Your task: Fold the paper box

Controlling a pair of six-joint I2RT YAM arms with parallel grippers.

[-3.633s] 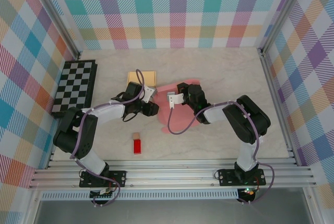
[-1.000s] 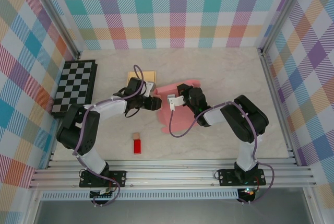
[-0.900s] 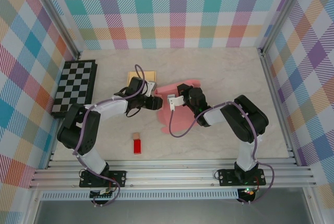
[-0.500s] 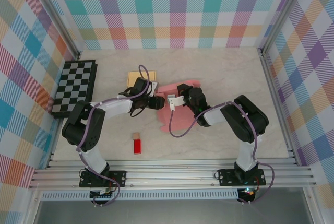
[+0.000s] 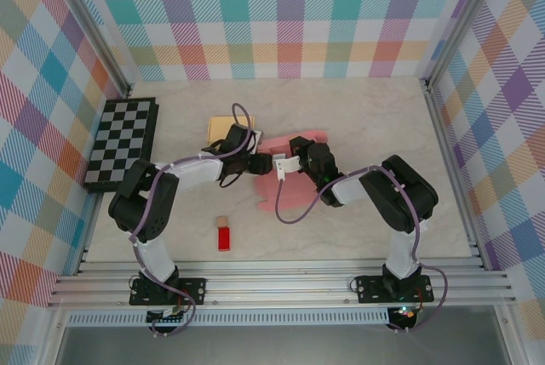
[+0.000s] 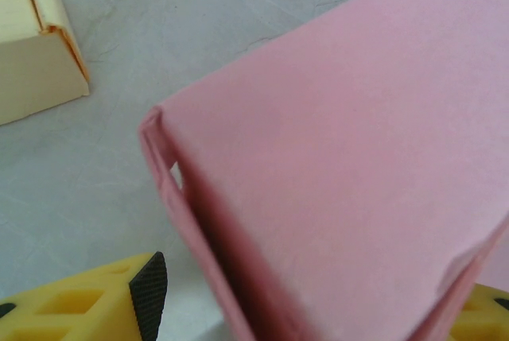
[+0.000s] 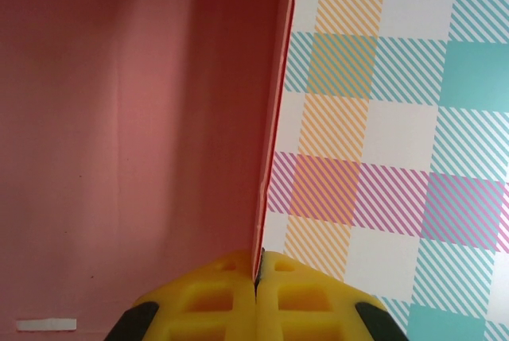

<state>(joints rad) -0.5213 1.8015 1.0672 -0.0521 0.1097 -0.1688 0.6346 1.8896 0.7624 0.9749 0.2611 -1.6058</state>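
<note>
Box (image 7: 143,158) wall nipped by right end effector (image 7: 258,273) | left end effector (image 6: 318,303) seemingly astride

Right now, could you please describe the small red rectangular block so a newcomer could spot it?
Start at the black-and-white chequered board on the left of the marble table, then look right, toward the near edge. The small red rectangular block lies there. It is darker and far smaller than the pink paper box, with a tiny tan cube just behind it.
</note>
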